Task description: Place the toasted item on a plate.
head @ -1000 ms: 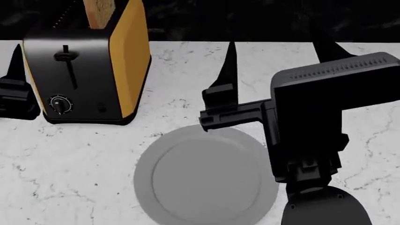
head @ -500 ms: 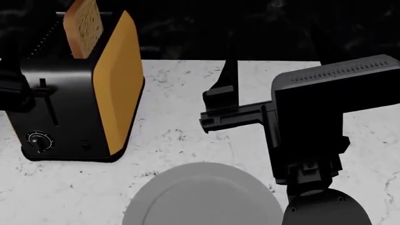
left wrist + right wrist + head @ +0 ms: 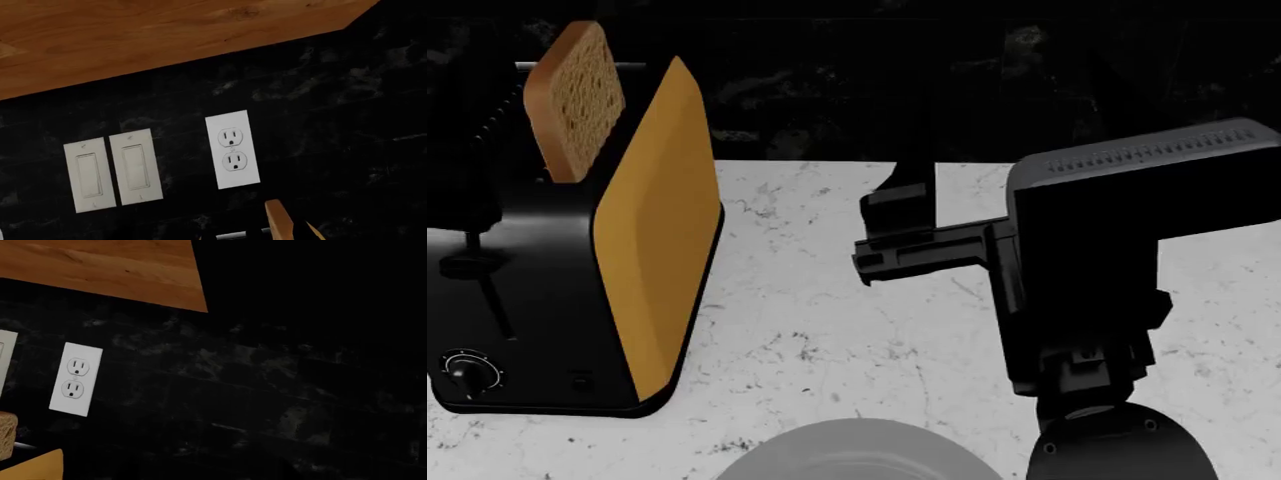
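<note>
The slice of toast stands upright in the slot of the black-and-yellow toaster at the left. Its edge shows in the left wrist view and a corner in the right wrist view. Only the top of the grey plate shows, at the bottom edge in front of the toaster. My right gripper hovers over the counter right of the toaster, one finger set far out, open and empty. My left gripper is a dark shape in front of the toaster's left side, its jaws hidden.
The white marble counter ends at a black backsplash. The wall carries an outlet and two light switches; the outlet also shows in the right wrist view. A wooden cabinet hangs above.
The toaster and plate have slid down in the head view, and more of the toast and backsplash shows. The right gripper keeps its place in the view, now farther from the plate.
</note>
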You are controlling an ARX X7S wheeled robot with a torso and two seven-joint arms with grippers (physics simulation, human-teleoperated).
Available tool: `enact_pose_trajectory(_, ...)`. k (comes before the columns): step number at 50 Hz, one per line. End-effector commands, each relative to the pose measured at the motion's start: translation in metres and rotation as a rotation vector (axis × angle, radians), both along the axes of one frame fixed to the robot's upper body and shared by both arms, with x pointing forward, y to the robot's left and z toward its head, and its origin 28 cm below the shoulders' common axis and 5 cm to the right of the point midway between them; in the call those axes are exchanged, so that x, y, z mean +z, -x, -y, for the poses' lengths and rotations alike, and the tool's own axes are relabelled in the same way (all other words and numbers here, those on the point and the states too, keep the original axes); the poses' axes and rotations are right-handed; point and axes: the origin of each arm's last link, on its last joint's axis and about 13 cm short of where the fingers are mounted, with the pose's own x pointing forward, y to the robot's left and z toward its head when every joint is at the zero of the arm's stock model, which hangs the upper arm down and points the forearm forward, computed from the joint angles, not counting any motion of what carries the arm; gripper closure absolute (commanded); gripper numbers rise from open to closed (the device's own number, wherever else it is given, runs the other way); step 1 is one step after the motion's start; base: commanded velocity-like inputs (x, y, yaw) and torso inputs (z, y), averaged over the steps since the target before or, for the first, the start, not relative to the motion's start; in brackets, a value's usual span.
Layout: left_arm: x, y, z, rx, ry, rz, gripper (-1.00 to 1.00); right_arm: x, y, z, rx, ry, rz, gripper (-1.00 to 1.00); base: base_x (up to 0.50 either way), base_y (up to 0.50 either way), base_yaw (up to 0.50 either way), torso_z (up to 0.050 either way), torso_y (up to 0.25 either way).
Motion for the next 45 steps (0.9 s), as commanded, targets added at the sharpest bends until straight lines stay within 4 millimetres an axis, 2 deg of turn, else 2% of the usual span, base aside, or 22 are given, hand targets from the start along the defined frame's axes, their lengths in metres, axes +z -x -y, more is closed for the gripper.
enact_pose_trajectory(1,0.010,-0.003,0.003,-0.036,0.029,-0.003,-1.00,0.000,0.003,-0.001,-0.036,-0.029,-0.031,-1.00,0.00,0.00,0.00,0.000,0.000)
enact_pose_trajectory(6,0.017,-0.009,0.007,-0.060,0.055,-0.013,-1.00,0.002,0.006,0.001,-0.058,-0.021,-0.033,-1.00,0.00,0.00,0.00,0.000,0.000)
enact_pose_trajectory(11,0.024,-0.009,0.014,-0.158,0.116,-0.039,-1.00,0.001,0.008,0.004,-0.069,-0.028,-0.038,-1.00,0.00,0.00,0.00,0.000,0.000)
enact_pose_trajectory(12,0.026,-0.011,0.015,-0.174,0.169,-0.059,-1.00,0.001,0.008,0.004,-0.069,-0.029,-0.038,-1.00,0.00,0.00,0.00,0.000,0.000)
enact_pose_trajectory(16,0.032,-0.018,0.027,-0.240,0.184,-0.089,-1.00,0.000,0.009,0.003,-0.063,-0.020,-0.041,-1.00,0.00,0.00,0.00,0.000,0.000)
enact_pose_trajectory(20,0.035,-0.026,0.032,-0.213,0.143,-0.164,-1.00,-0.002,0.009,0.003,-0.061,-0.018,-0.045,-1.00,0.00,0.00,0.00,0.000,0.000)
enact_pose_trajectory(26,0.041,-0.025,0.038,-0.184,0.161,-0.227,-1.00,-0.006,0.010,0.003,-0.063,-0.018,-0.051,-1.00,0.00,0.00,0.00,0.000,0.000)
enact_pose_trajectory(31,0.033,-0.028,0.042,-0.144,0.122,-0.316,-1.00,-0.006,0.011,0.003,-0.062,-0.020,-0.051,-1.00,0.00,0.00,0.00,0.000,0.000)
enact_pose_trajectory(37,0.031,-0.033,0.048,-0.110,0.072,-0.352,-1.00,-0.009,0.010,0.003,-0.065,-0.018,-0.057,-1.00,0.00,0.00,0.00,0.000,0.000)
enact_pose_trajectory(45,0.032,-0.040,0.048,-0.104,0.093,-0.363,-1.00,-0.010,0.012,0.005,-0.067,-0.025,-0.061,-1.00,0.00,0.00,0.00,0.000,0.000)
